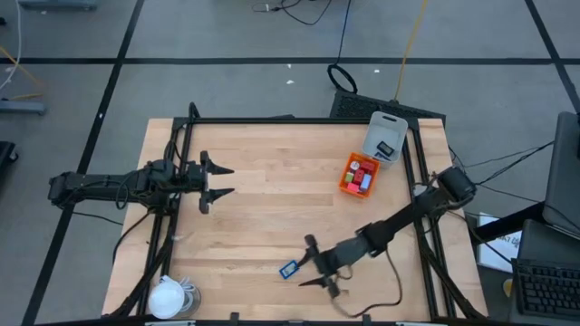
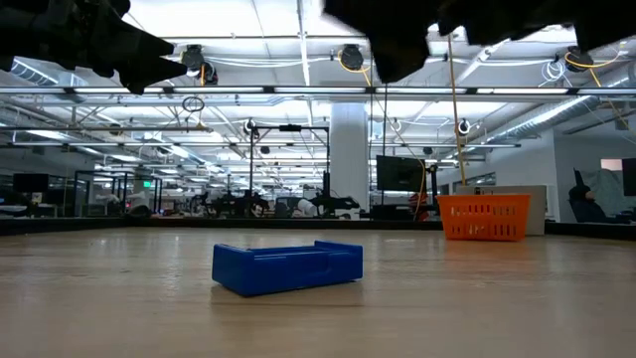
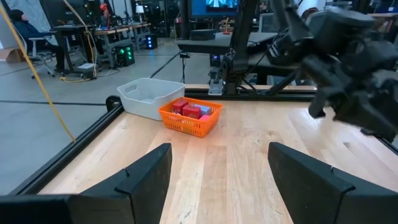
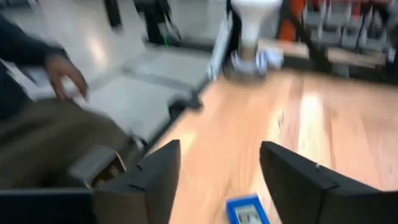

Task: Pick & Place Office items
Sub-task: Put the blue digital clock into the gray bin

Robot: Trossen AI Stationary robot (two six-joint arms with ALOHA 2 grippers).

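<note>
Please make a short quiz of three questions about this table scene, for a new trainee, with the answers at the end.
1. True or false: the blue piece lies inside the orange tray.
2. Which tool is nearest the blue piece? A) left tool B) right tool
3. Fill in: both tools have their fingers ____.

Key:
1. False. It lies on the bare table, far from the tray.
2. B. The right tool is just beside it; the left tool waits at the table's left side.
3. Open.

pale wooden table (image 1: 263,217) with blue flat rectangle (image 1: 289,269), orange tray (image 1: 360,174), grey bin (image 1: 386,137), white round lump (image 1: 167,296)
</note>
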